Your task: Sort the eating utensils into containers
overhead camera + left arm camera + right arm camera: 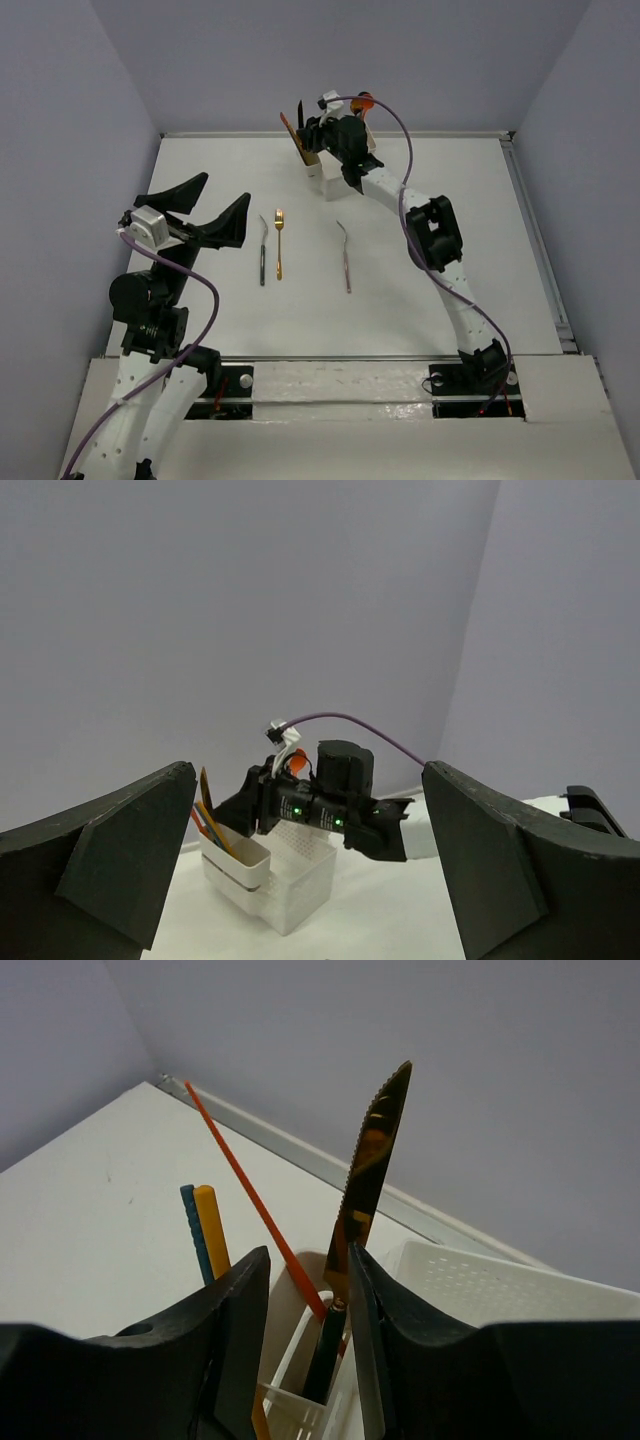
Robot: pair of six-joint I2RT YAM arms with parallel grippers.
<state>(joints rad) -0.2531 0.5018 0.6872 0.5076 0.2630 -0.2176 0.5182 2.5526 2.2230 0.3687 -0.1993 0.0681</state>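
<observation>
While some utensils (205,1230) stand in the white box (325,178), three lie on the bench (470,220). Left gripper (205,208) jaws wide, empty; right gripper (310,1330) jaws narrow about a knife (370,1175), hold unclear.

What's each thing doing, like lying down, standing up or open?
left end effector, open, empty.
right end effector, above the white box, grip unclear.
white box, upright, holding standing utensils.
knife, standing blade up in box.
orange utensil, leaning in box.
gold fork, lying flat.
black-handled utensil, lying flat.
purple-handled utensil, lying flat, apart from both.
</observation>
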